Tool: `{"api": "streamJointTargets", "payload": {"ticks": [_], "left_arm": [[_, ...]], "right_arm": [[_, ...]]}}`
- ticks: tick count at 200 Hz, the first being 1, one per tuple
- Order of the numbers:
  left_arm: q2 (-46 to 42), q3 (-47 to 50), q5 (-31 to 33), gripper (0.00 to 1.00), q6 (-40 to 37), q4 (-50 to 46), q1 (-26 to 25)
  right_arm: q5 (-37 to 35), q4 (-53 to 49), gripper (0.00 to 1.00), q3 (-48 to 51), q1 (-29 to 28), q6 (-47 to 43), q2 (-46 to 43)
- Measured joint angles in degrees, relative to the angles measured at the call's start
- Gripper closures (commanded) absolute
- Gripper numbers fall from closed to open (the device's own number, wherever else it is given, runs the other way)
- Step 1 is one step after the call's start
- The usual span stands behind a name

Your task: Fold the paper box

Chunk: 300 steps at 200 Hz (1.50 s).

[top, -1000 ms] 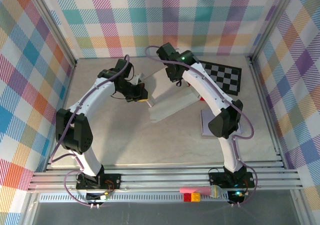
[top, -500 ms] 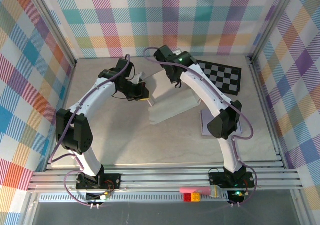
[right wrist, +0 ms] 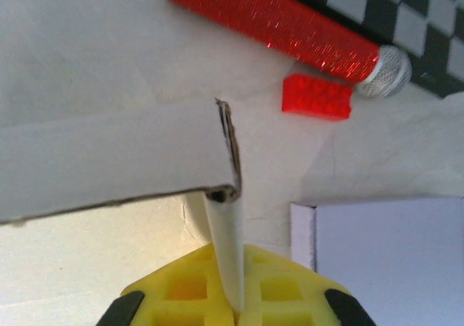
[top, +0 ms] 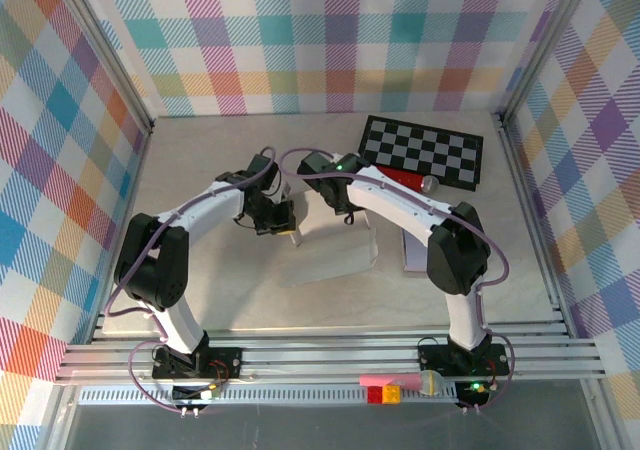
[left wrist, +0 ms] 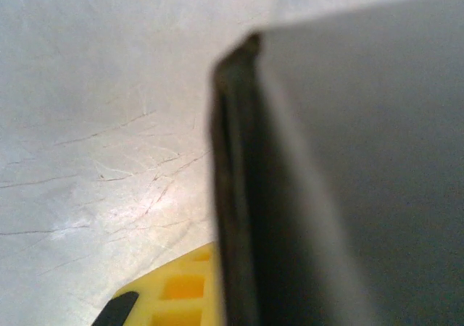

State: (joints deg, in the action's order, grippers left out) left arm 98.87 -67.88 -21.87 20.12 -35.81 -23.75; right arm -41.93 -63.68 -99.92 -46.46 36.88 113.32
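Cardboard of the paper box (top: 335, 250), blurred, half hides the left fingers (left wrist: 174, 297) pinching it; right fingers (right wrist: 275, 290) pinch its edge.

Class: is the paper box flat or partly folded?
Partly folded: paper box panels meet at a raised corner, one pinched in the right hand.

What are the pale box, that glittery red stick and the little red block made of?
The box looks like thin cardboard: matte pale face, with a rough brown fibrous edge. The microphone has a handle coated in sparkling red glitter; its head seems to be silver wire mesh. The brick is probably smooth moulded plastic, with studs showing.
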Motion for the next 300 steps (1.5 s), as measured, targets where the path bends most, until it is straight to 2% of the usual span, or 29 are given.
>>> {"api": "streamJointTargets", "payload": {"ticks": [17,68,133,153,174,264,300], "left_arm": [[0.0,3.0,1.3,0.94,1.1,3.1,-0.9],[0.7,5.4,5.2,0.87,2.8,10.4,-1.2],[1.3,5.4,9.0,0.85,2.6,14.1,-1.3],[1.7,5.4,10.7,0.91,2.6,14.7,-2.0],[1.8,5.4,14.7,1.00,2.6,15.0,-3.7],[2.3,4.3,37.1,1.00,6.7,13.1,-14.1],[2.8,4.2,41.5,1.00,7.7,12.9,-16.1]], "right_arm": [[1.3,1.8,1.00,3.1,0.0,0.9,0.0],[3.1,4.1,1.00,5.6,0.3,1.2,0.0],[5.6,5.7,1.00,6.7,1.1,1.2,0.0],[6.3,6.1,1.00,7.2,1.1,1.3,0.0],[6.7,6.2,1.00,7.4,1.2,1.3,0.1],[9.9,6.8,1.00,8.9,2.9,2.6,0.2],[12.2,7.6,1.00,9.6,4.1,3.0,0.2]]}}
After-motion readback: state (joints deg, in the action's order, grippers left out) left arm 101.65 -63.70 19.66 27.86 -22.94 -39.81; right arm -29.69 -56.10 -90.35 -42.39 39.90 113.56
